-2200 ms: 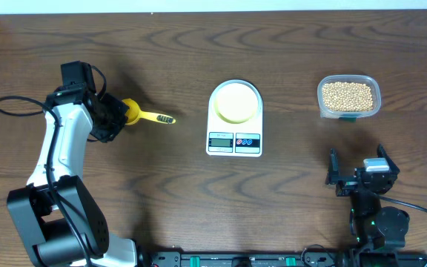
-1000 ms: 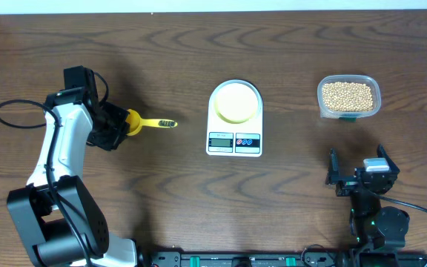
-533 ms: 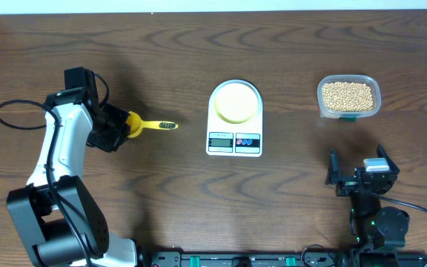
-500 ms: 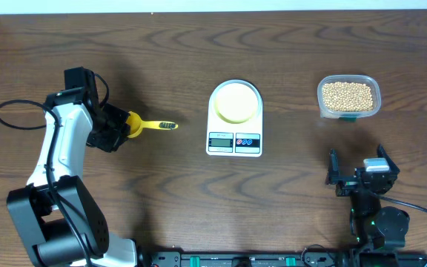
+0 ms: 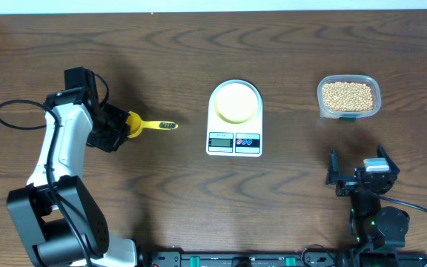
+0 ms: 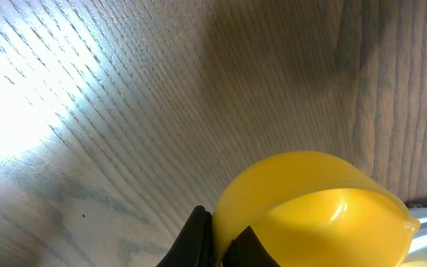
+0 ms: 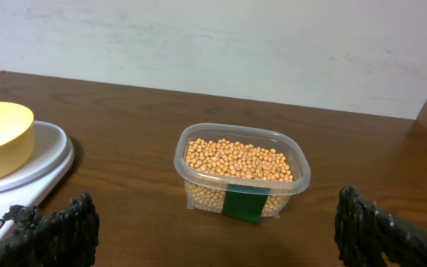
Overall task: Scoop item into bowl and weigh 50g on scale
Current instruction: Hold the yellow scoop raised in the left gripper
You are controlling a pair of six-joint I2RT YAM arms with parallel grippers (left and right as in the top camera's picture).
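Now, left gripper [image 5: 122, 127]: closed, pinching the cup end of the scoop [image 5: 148, 125], at the table's left side.
Scoop axis: lies left to right, with the cup in the jaws and the handle pointing right toward the scale [image 5: 234, 141].
Scale: mid-table, with the bowl [image 5: 236, 101] sitting on its platform. From overhead the bowl looks empty.
Beans [image 5: 348, 95]: all in the clear container [image 5: 322, 102] at the far right, well apart from the scoop.
Right gripper [image 5: 356, 167]: wide open and holding nothing. It sits near the table's front edge, just this side of the container.
Key relation: the beans lie to the right of the scoop, with the scale and bowl between them. The right arm is nearer the beans, but the left arm has the tool, so I judge a long reach across or a handover is needed.
Grip concern: a hold on the cup rather than the handle looks awkward for dipping.
Hidden: the scale's display is too small to read.
Cut off: the wrist view shows the cup only, with the handle out of frame.
Height: the scoop is held clear of the table.
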